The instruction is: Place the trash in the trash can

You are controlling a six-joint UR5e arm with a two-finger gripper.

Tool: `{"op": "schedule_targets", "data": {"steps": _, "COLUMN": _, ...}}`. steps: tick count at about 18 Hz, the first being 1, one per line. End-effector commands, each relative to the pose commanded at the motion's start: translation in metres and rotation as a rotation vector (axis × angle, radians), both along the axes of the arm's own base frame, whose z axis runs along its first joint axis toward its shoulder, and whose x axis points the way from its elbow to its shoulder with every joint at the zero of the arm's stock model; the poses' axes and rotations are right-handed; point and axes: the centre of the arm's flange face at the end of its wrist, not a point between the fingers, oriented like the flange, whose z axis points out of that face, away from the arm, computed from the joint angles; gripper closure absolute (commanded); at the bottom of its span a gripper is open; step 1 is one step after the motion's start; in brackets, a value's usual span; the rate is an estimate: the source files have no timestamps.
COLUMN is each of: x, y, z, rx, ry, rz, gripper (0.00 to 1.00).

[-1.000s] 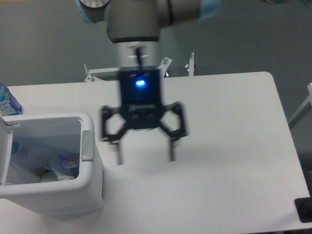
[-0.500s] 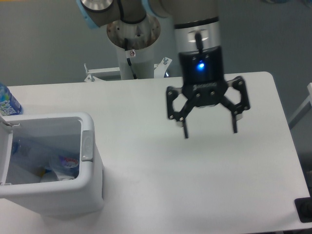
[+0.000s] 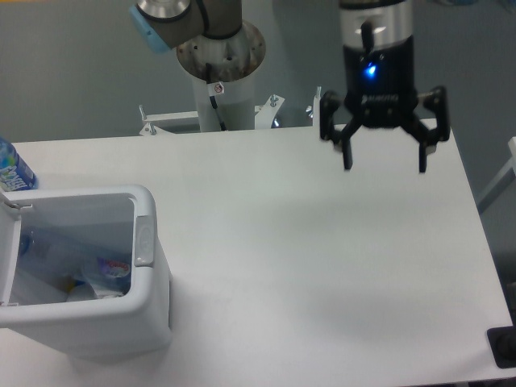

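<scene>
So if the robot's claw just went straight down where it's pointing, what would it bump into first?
Probably only the bare white table. The open gripper points down with nothing under it, though its exact height is hard to judge.

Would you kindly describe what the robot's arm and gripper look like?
The arm is silver-grey metal with a light-blue joint cap and a thin black cable down its column. The gripper is black, with a glowing blue light on its body and two slim dark fingers on open-frame linkages.

One fixed camera looks steeply down on the table [image 3: 266, 266] from its front
</scene>
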Motion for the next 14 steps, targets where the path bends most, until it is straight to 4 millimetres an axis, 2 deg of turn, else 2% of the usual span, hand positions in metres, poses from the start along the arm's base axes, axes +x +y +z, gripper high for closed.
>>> {"op": "schedule_targets", "data": {"steps": 4, "x": 0.0020, "y": -0.0086, "z": -0.0039, "rx": -0.145, "ry": 0.032, "rz": -0.107, "gripper": 0.00}}
{"op": "schedule_targets", "data": {"steps": 14, "x": 0.0063, "y": -0.0086, "z": -0.0051, "rx": -0.159, "ry": 0.028, "rz": -0.121, "gripper": 0.00}}
